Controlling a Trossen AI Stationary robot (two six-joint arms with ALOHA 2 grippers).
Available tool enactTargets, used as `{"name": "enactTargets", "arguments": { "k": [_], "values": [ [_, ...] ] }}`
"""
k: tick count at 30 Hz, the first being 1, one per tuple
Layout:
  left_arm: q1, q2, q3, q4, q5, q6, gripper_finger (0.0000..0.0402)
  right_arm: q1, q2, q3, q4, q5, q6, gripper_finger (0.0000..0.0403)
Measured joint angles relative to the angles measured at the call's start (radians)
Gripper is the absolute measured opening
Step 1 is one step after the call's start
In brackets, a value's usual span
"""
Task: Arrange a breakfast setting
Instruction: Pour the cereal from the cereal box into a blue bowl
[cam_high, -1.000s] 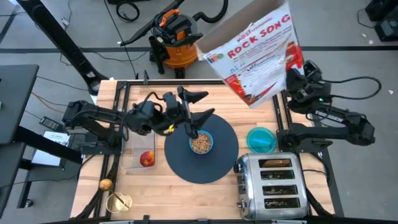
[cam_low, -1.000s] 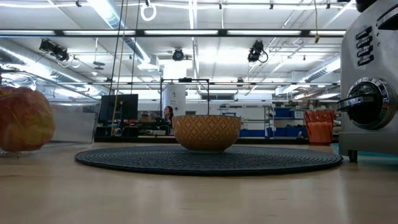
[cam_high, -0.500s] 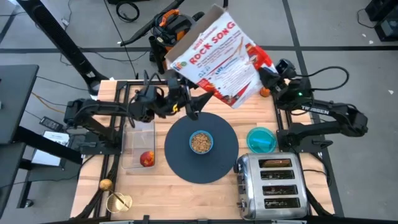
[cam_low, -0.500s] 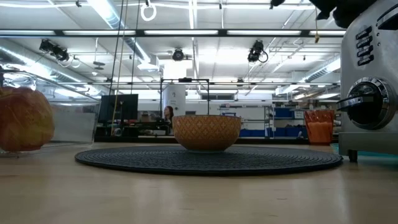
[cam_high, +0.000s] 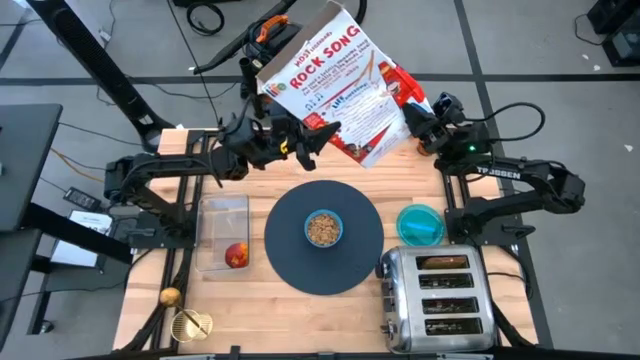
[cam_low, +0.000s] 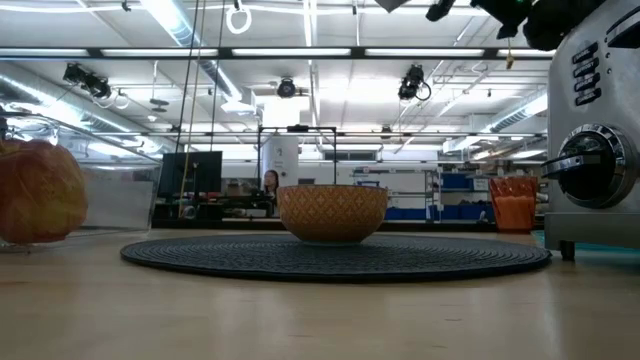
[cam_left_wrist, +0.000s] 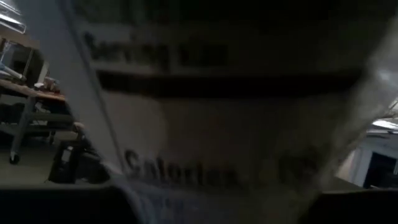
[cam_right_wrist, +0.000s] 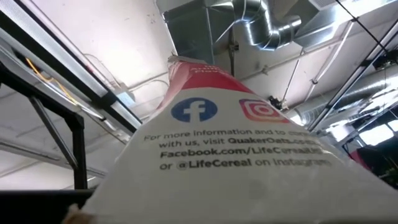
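My right gripper holds a white and red cereal box high over the table's far edge, tilted. My left gripper is open at the box's near left corner, and the box's printed side panel fills its wrist view. A light-blue bowl with cereal in it sits on the middle of the dark round mat. The teal dish lies right of the mat. The red apple lies in a clear tray. The orange cup stands far back. A gold spoon lies at the near left corner. My right gripper has the cereal box by its right end, coming from the table's right. The box hides the fingers, so the kind of hold does not show. The box is lifted clear and tilted, its printed front up. My left gripper: I cannot tell whether it touches the box.
A chrome toaster stands at the near right, beside the mat. The clear tray lies left of the mat. A small gold ball lies near the spoon. A vacuum cleaner stands on the floor beyond the far edge.
My right gripper has carried the cereal box from the far right toward the table's left, turning it. My left gripper has left the spot above the bowl and gone toward the far edge, to the box's near left corner. The bowl stays in place.
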Motion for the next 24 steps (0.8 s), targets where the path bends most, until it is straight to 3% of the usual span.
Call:
{"name": "enactTargets", "arguments": {
  "k": [5, 13, 18, 24],
  "values": [
    [0.004, -0.004, 0.000, 0.011, 0.001, 0.027, 0.0118, 0.021, -0.004, 0.031, -0.061, 0.005, -0.032, 0.0220],
    [0.004, -0.057, -0.001, -0.046, 0.025, 0.095, 0.0112, 0.024, -0.019, 0.057, -0.216, -0.086, -0.103, 0.0304],
    [0.036, -0.184, -0.003, -0.264, 0.046, 0.153, 0.0114, 0.004, -0.080, 0.057, -0.393, -0.189, -0.135, 0.0352],
    [0.117, -0.358, -0.002, -0.585, 0.054, 0.195, 0.0114, 0.010, -0.160, 0.057, -0.719, -0.198, -0.211, 0.0352]
  ]
}}
